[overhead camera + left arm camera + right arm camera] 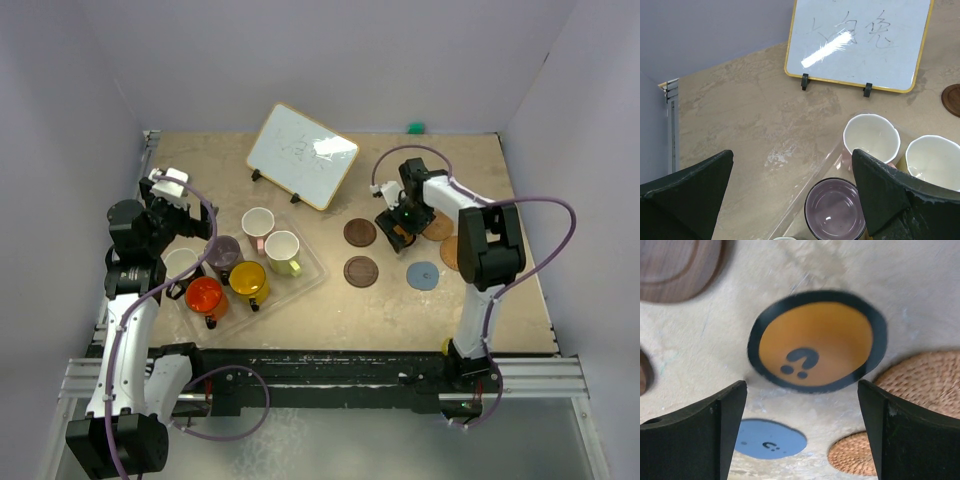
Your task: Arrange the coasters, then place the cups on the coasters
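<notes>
Six cups stand in a clear tray (312, 268) at the left: white-pink (258, 224), pale yellow-green (283, 248), mauve-grey (222, 252), yellow (248, 278), orange-red (205, 295) and black with a white inside (181, 263). My left gripper (195, 225) hovers open above the tray's far left side. In its wrist view the left gripper (790, 200) has the mauve-grey cup (835, 210) by its right finger. My right gripper (801, 390) is open and empty right at the orange-centred coaster (817, 340). Round it lie the blue-grey coaster (767, 440), two tan woven coasters (930, 380) (852, 454) and a dark brown coaster (675, 265).
A whiteboard (301, 156) on small feet stands at the back centre. From above, two dark brown coasters (359, 232) (361, 271) lie right of the tray and the blue-grey coaster (423, 274) lies by the right arm. A small green thing (415, 127) sits at the far edge.
</notes>
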